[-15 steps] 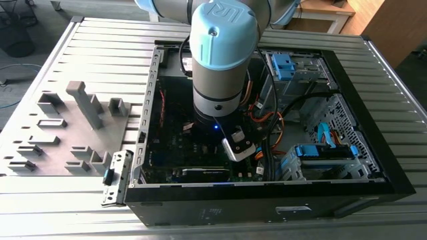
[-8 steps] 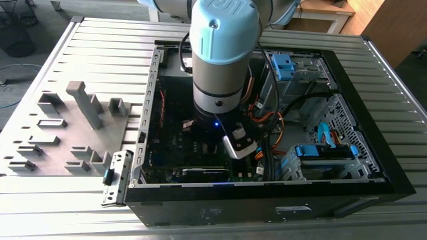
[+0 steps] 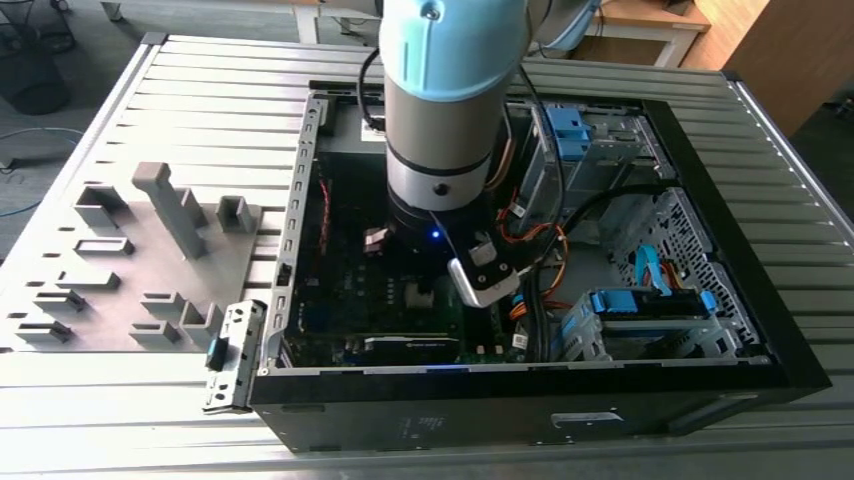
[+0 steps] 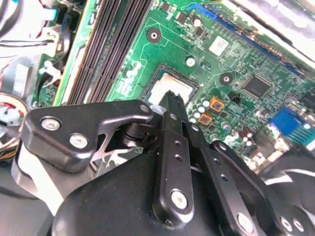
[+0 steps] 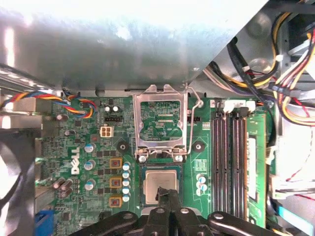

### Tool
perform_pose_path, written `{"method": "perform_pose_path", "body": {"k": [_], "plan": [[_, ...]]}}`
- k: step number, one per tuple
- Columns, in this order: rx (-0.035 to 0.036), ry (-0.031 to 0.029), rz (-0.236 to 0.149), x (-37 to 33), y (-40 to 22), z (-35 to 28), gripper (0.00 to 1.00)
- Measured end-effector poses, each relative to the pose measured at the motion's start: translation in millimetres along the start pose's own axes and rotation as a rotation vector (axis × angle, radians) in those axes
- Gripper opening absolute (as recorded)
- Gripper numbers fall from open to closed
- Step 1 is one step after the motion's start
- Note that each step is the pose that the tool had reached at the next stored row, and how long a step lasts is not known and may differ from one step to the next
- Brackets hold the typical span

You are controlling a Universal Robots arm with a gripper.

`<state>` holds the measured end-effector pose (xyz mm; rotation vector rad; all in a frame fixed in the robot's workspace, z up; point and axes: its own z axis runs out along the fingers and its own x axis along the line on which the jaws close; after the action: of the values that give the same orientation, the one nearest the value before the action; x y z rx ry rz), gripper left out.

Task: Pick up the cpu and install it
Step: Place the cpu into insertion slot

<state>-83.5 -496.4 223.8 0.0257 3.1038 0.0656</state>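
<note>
Silver-grey cpu [image 5: 160,182] lies flat in the socket [image 5: 145,170] below the raised retention frame [image 5: 161,120], end effector [image 5: 166,192] pinched closed, empty, over its edge; seating likely wants gentle, vertical contact only.

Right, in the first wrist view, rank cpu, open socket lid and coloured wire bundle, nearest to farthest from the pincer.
1. cpu, lying right at the pincer.
2. socket lid, hinged open just past the cpu.
3. coloured wire bundle, off by the case wall.
</note>
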Motion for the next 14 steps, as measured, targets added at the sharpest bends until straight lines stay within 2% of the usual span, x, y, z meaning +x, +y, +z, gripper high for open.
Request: {"method": "perform_pose_path", "body": {"k": [7, 14], "plan": [[0.0002, 0.0001, 0.0, -0.6, 0.6, -15.1, 0.11], [0.0, 0.0, 0.0, -0.6, 0.7, -15.6, 0.11]]}}
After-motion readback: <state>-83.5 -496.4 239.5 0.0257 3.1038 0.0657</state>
